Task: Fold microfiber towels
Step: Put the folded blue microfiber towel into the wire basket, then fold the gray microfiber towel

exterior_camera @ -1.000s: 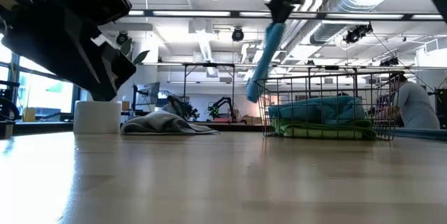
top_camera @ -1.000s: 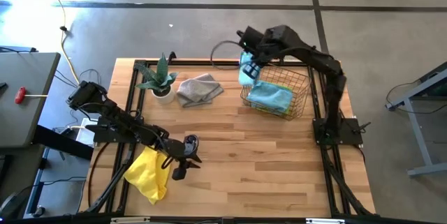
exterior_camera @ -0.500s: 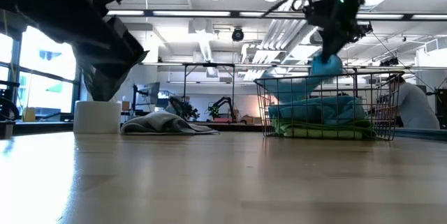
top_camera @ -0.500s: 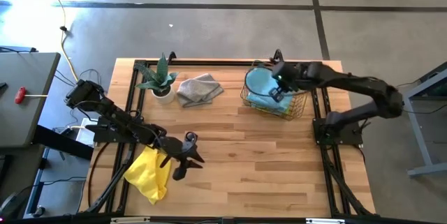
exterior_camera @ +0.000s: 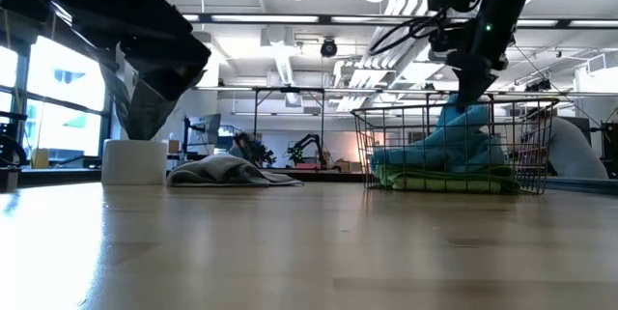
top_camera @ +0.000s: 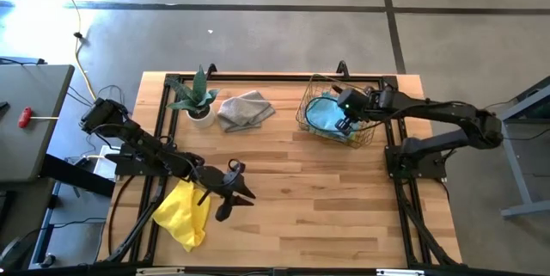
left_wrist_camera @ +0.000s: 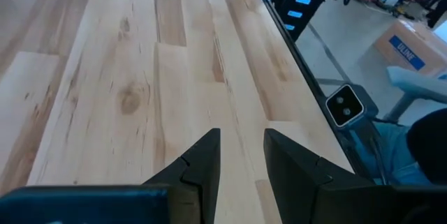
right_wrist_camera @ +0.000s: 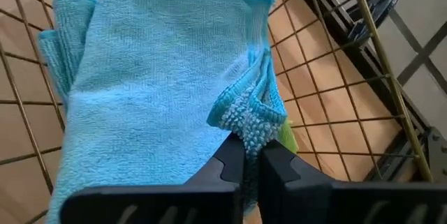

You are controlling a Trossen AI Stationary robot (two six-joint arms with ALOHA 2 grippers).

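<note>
1. Two arms are over the wooden table point(top_camera: 284, 216), and the action is at the wire basket point(top_camera: 371, 130), my landmark from here on.
2. Right gripper point(right_wrist_camera: 247, 155) is over the basket, fingers pinched tight on a bunched corner of a light blue towel point(right_wrist_camera: 154, 91).
3. That blue towel drapes over the pile in the basket; a sliver of lime green towel point(right_wrist_camera: 285, 137) peeks out beneath it, next to the pinched corner.
4. From table height the blue cloth point(exterior_camera: 454, 151) heaps up above the green layer point(exterior_camera: 454, 183) at the basket's bottom, and the basket's wires cross in front of both.
5. Wire walls reach only to about the right gripper's fingertips.
6. Grey towel point(top_camera: 244, 109) lies crumpled on the table, well away from the basket toward the left arm's side, just beside a small potted plant point(top_camera: 196, 98) in a white pot.
7. Yellow towel point(top_camera: 183, 212) sits rumpled far from the basket, at the table's near corner on the left arm's side.
8. Left gripper point(top_camera: 230, 192) hangs over bare wood just beside the yellow towel, fingers point(left_wrist_camera: 202, 161) parted a little with nothing between them.
</note>
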